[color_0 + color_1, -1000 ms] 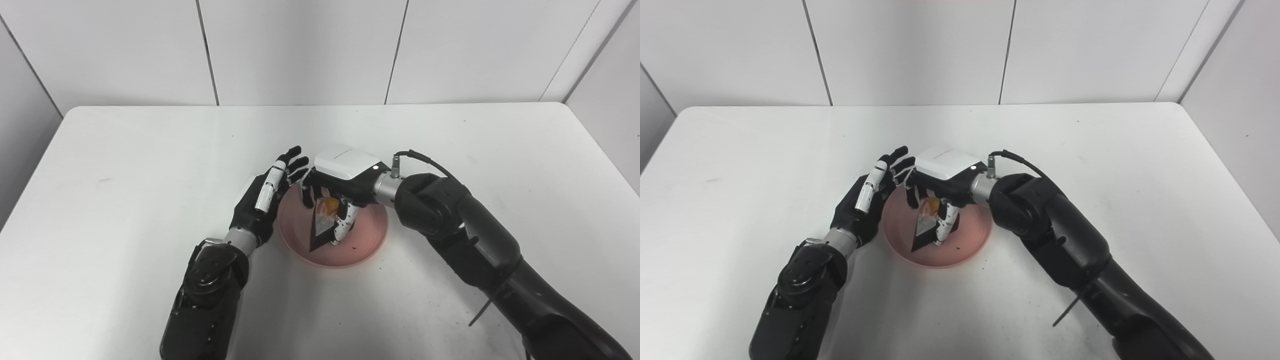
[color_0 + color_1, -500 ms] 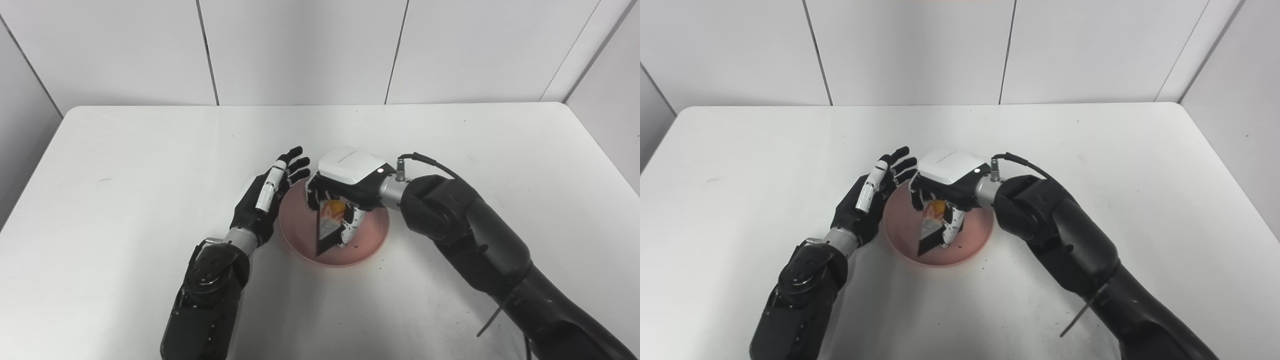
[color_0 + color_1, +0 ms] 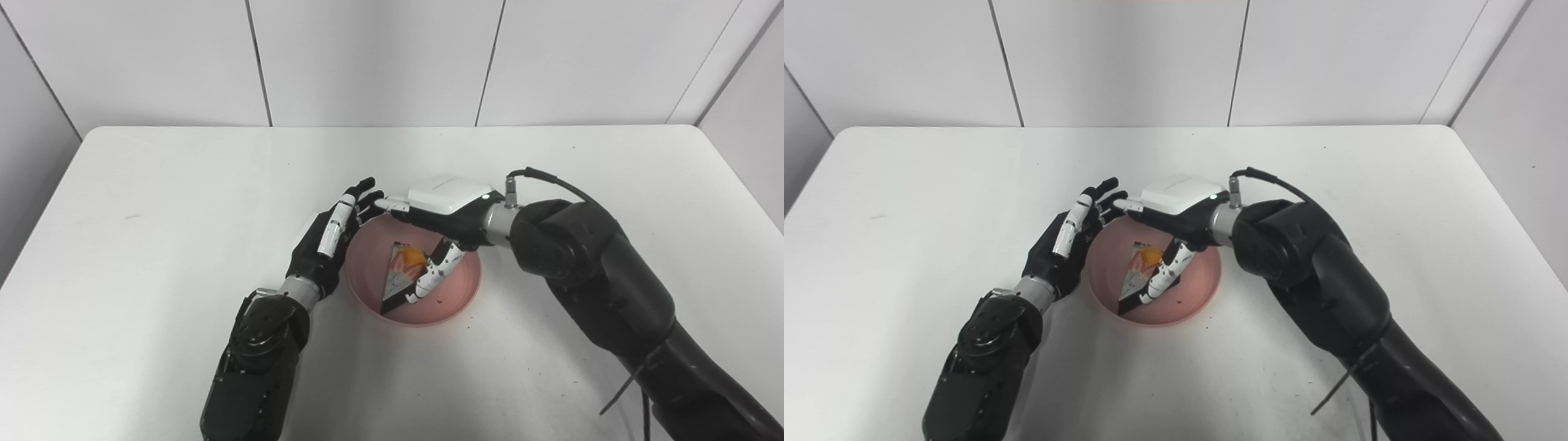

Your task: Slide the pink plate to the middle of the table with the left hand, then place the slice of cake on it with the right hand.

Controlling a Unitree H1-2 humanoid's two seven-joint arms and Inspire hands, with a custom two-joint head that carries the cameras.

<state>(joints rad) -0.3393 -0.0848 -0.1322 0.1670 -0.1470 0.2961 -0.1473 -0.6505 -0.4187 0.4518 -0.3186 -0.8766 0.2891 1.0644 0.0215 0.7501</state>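
Note:
The pink plate [image 3: 456, 294] sits near the middle of the white table [image 3: 153, 184]. On it lies the slice of cake [image 3: 399, 275], a dark wedge with a white and orange top. My right hand [image 3: 444, 205] hovers over the plate's far side, open, its fingers stretched out to the left above the cake. Its thumb [image 3: 432, 275] points down along the cake's right side, close to it or touching. My left hand [image 3: 327, 236] rests open against the plate's left rim, fingers pointing up and away.
A few dark crumbs [image 3: 436, 302] lie on the plate near its front. The table's far edge meets a white panelled wall [image 3: 380, 61]. Bare tabletop lies to the left and to the right of both arms.
My right hand has opened and let go of the cake, which now lies on the plate. The hand has lifted a little. The left hand stays at the rim.

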